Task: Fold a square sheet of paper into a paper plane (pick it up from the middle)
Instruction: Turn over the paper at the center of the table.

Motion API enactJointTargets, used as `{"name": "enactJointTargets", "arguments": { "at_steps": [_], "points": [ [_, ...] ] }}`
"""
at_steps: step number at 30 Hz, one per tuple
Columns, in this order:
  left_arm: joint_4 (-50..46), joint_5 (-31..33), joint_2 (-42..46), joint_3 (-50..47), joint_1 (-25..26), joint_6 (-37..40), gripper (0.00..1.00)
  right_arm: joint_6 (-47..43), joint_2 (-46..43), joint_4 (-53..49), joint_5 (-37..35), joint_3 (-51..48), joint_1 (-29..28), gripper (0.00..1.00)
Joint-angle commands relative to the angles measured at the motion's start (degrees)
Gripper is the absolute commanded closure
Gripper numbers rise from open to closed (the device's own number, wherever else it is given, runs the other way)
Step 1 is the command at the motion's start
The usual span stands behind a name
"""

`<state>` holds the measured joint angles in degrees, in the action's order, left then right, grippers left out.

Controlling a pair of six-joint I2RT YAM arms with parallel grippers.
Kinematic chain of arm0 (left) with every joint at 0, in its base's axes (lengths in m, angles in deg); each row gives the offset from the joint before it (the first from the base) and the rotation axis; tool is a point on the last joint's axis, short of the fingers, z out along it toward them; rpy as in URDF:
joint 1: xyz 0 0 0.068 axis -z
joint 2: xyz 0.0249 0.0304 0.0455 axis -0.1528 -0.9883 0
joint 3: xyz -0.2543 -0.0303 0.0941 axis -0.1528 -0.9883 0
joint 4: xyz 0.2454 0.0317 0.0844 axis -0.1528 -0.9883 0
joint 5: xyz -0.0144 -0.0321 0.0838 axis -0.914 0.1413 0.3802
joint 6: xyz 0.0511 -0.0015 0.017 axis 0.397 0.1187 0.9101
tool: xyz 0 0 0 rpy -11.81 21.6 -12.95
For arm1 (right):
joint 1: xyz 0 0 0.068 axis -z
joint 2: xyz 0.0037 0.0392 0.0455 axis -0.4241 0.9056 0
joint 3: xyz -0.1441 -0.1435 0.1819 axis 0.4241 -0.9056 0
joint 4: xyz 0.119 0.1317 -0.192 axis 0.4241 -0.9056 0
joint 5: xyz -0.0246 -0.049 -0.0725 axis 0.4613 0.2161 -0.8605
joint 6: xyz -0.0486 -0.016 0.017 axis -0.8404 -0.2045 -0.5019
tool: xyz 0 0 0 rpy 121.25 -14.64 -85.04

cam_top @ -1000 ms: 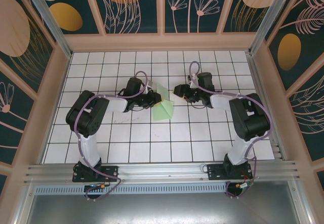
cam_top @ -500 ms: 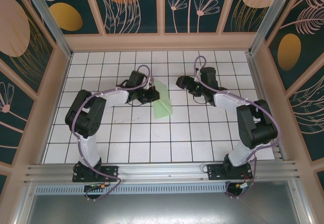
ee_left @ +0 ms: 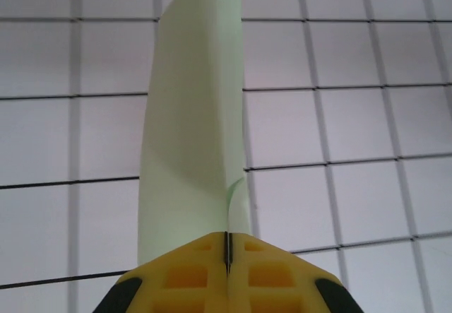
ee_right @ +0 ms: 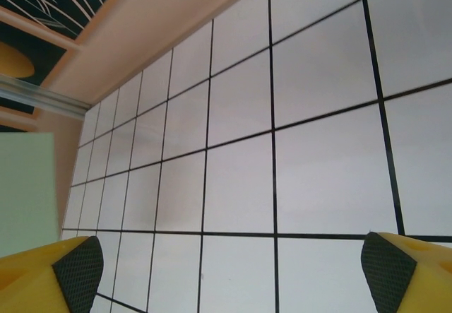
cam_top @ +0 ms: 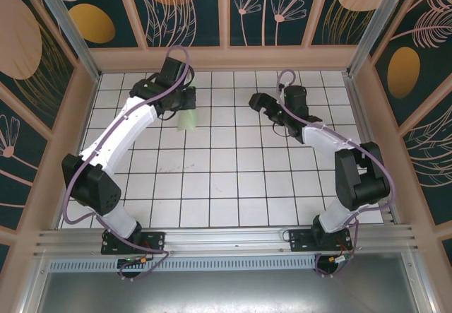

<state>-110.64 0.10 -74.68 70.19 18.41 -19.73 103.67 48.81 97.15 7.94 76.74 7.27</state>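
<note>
The left tool [cam_top: 184, 109] is reaching over the eleven o'clock part of the white gridded tabletop [cam_top: 233, 186], at the end of a long, stretched-out arm. It is clenching the folded paper [cam_top: 187, 121], a pale mint-green piece that is hanging from the tool's six o'clock side in the top view, well apart from the far wall. In the left wrist view the yellow fingers [ee_left: 191, 278] are pressing flat together with no gap, and the folded paper [ee_left: 194, 150] is running from between them toward twelve o'clock as a narrow strip, its layers curling slightly apart along the right edge. Whether the paper's free end is touching the tiles cannot be told.

The right tool [cam_top: 260, 105] is hovering at about one o'clock of the tabletop, released and grasping nothing. In the right wrist view its two yellow, dark-padded fingertips [ee_right: 78, 267] are sitting at opposite lower corners, with bare tiles between them.
</note>
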Motion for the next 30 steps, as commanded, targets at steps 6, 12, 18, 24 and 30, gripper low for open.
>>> {"name": "enactJointTargets", "arguments": {
  "at_steps": [6, 12, 18, 24, 30],
  "points": [
    [-11.9, 29.7, -7.8, -1.2, 1.7, 0.6, 0.99, 1.9, -5.9, -5.6, -2.5, -3.6, -0.5, 0.04],
    [-6.1, 32.7, -13.0, -7.8, 2.3, -1.1, 0.99, 1.2, -6.9, -9.2, -4.9, -4.6, -0.4, 0.04],
    [-3.7, 34.7, -19.4, -9.1, 4.0, -1.9, 0.98, 2.9, -6.0, -10.5, -6.4, -4.3, -0.4, 0.05],
    [3.1, 28.6, -22.1, -11.3, 6.5, -1.2, 0.96, 4.9, -4.8, -12.5, -8.6, -2.8, -0.5, 0.06],
    [8.4, 20.1, -22.2, -13.4, 7.6, -1.1, 0.90, 6.0, -3.6, -14.8, -9.7, -1.8, -0.9, 0.07]
  ]
}}
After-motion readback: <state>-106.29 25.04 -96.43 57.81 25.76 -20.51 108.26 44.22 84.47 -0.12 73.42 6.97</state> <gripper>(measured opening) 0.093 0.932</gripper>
